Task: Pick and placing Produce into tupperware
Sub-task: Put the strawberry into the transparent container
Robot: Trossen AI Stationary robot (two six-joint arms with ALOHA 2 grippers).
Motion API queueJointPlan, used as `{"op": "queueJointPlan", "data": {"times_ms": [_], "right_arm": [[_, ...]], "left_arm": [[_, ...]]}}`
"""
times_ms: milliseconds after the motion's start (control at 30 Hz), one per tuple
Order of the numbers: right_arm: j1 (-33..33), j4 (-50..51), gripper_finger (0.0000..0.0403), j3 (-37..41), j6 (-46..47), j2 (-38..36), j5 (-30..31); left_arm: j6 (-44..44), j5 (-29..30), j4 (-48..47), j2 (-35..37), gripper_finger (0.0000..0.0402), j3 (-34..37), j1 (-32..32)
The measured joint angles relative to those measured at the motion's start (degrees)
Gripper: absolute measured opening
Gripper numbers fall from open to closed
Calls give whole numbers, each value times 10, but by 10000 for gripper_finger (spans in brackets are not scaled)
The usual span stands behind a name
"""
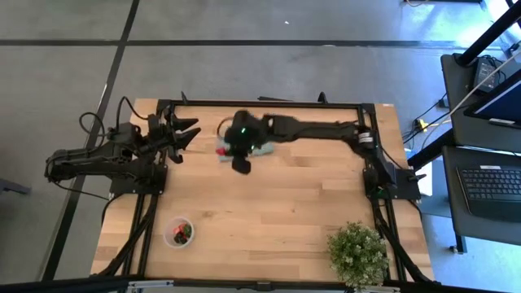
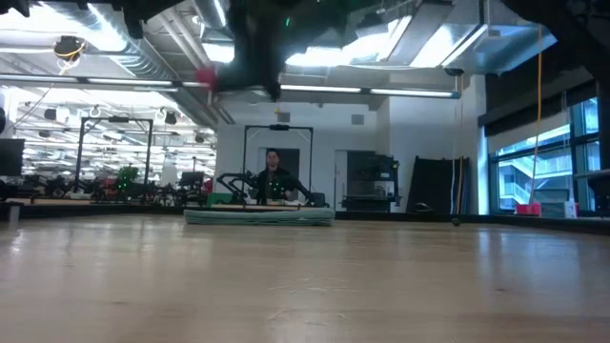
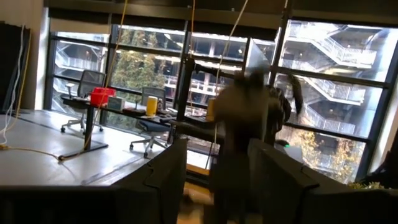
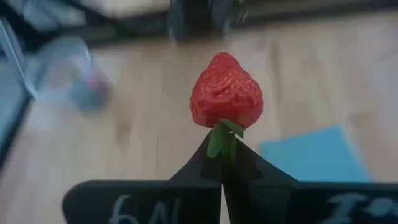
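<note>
One piece of the produce, a red strawberry (image 4: 226, 92), is lifted above the table's far middle with my right gripper (image 4: 222, 167) shut on it; it shows as a red spot (image 1: 220, 149) in the high view. The tupperware (image 1: 178, 231), a small round clear cup with red and dark pieces inside, stands on the table near its front left; it is blurred (image 4: 65, 71) in the right wrist view. My left gripper (image 1: 186, 133) waits open above the table's far left, nothing between its fingers (image 3: 166, 180). My right gripper pinches the strawberry's green leafy cap (image 4: 224, 138) between the very tips of its two fingers. The fingers slant downward, coming from the table's right side. The red berry sticks out beyond the fingertips, its pointed end away from them, lifted clear of the table.
A flat teal-blue rectangle (image 4: 317, 155) lies on the table beneath my right gripper, also seen across the table (image 2: 259, 216) in the low view. A bushy green potted plant (image 1: 358, 254) stands at the front right corner. Bare wood (image 1: 269, 203) lies between the rectangle and the tupperware.
</note>
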State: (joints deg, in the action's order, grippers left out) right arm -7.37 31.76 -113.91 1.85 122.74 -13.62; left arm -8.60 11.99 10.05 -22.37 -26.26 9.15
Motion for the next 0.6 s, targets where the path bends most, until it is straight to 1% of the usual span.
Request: {"op": "queueJointPlan", "data": {"times_ms": [67, 133, 267, 333, 433, 533, 600], "right_arm": [[-10, -35, 0, 0, 12, -25, 0], [-18, -66, 0, -1, 20, -46, 0], [-23, -135, 0, -1, 22, -57, 0], [-23, -148, 0, 0, 21, -57, 0], [-21, -155, 0, 0, 5, -57, 21], [-18, -154, 0, 0, -8, -55, 53], [-18, -158, 0, 0, -6, -55, 56]], "left_arm": [[0, 10, 7, -1, 180, 0, 0], [2, 7, 11, -4, 198, 0, 0], [2, -37, 12, -14, 237, 0, 0], [-4, -55, 12, -24, 251, 0, 0], [-30, -51, 12, -33, 264, 0, -1], [-29, -41, 12, -40, 268, 0, -1], [-28, -38, 12, -40, 267, 0, -1]]}}
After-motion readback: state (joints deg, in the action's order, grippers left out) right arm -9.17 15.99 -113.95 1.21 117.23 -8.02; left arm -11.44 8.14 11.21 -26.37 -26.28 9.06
